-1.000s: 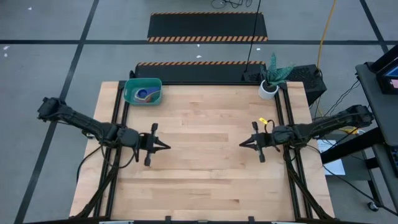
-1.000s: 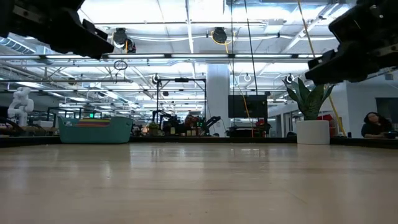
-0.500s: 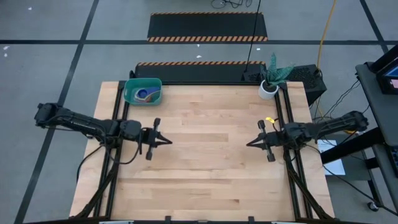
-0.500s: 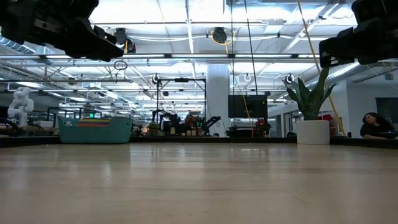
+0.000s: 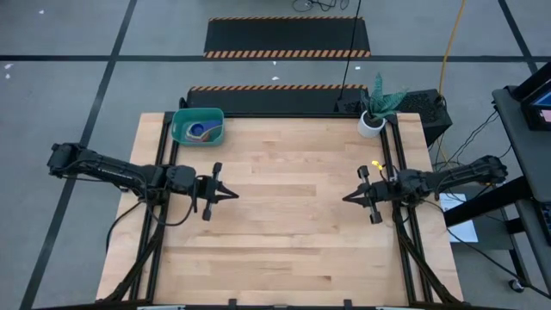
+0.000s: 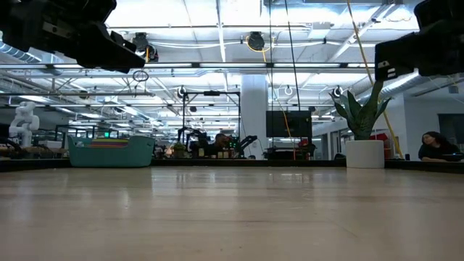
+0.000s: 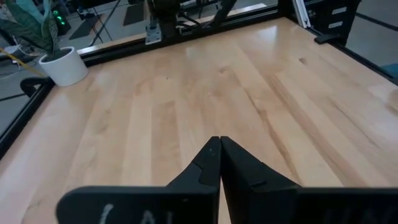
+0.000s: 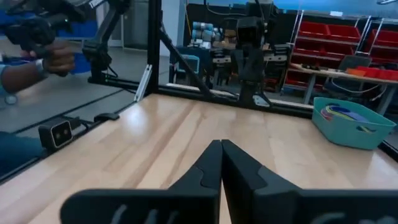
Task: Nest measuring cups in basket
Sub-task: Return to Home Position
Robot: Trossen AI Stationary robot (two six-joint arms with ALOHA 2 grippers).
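High view puts the basket [image 5: 182, 129] at the far left corner of the tabletop [image 5: 284, 232], its long side running across the width, with the measuring cups [image 5: 200, 131] lying inside it as one small cluster. The left pincer [image 5: 232, 194] is the nearer one, hanging over the left half with the basket off behind and to the outside of its tip. The right pincer [image 5: 346, 198] faces it from well across the wood, not far from the white plant pot [image 5: 371, 125]. Both pincers are closed tip to tip and carry nothing. Parking the arms should therefore need no reach toward the basket. How many cups are nested, and in what order, cannot be told: only blue and a pale edge show from above, and in the low view the basket's wall hides all but their top edges.
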